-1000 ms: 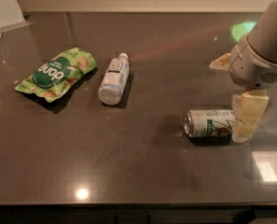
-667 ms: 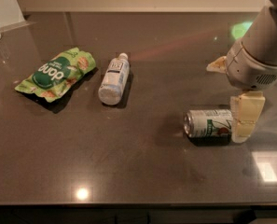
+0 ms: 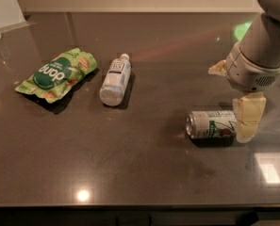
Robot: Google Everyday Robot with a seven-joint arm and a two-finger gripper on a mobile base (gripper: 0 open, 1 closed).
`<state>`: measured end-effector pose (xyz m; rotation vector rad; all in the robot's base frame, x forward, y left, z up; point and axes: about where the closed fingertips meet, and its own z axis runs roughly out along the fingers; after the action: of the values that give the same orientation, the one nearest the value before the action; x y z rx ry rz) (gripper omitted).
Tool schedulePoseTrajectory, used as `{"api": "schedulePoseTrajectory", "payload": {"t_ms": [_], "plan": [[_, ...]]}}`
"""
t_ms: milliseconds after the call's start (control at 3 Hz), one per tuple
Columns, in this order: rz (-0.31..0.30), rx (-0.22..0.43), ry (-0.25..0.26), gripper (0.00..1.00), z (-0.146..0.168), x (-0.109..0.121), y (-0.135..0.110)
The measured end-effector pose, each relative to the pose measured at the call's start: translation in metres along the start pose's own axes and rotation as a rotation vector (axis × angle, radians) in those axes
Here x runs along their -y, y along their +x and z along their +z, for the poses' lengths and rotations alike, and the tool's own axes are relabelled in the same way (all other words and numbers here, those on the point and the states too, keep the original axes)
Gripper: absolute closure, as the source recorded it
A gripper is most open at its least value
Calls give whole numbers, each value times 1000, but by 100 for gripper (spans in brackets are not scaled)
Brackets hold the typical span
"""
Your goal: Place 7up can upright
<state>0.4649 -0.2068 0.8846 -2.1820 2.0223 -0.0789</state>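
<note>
7up can (image 3: pixel 210 125): on its side on the dark counter (image 3: pixel 130 173), lower right of frame, tab end pointing left.
Gripper (image 3: pixel 234 102): right of frame, fingers spread, one pale finger (image 3: pixel 248 117) at the can's base end; nothing gripped.
Change: wrist shifted slightly; can unmoved.
Finding: can not yet grasped, uprighting outstanding.

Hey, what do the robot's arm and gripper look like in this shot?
The arm is a smooth light-grey tube ending in a rounded grey wrist with a small vent grille. The gripper, at the right by the 7up can, has two blocky cream-yellow fingers. No cables show.
</note>
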Motion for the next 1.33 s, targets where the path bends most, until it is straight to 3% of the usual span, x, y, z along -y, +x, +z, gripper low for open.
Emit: {"api": "schedulePoseTrajectory", "payload": {"t_ms": [667,1333], "plan": [[23,-37,-54,0,16,-14,11],[60,-8,-100,0,20,-27,-2]]}}
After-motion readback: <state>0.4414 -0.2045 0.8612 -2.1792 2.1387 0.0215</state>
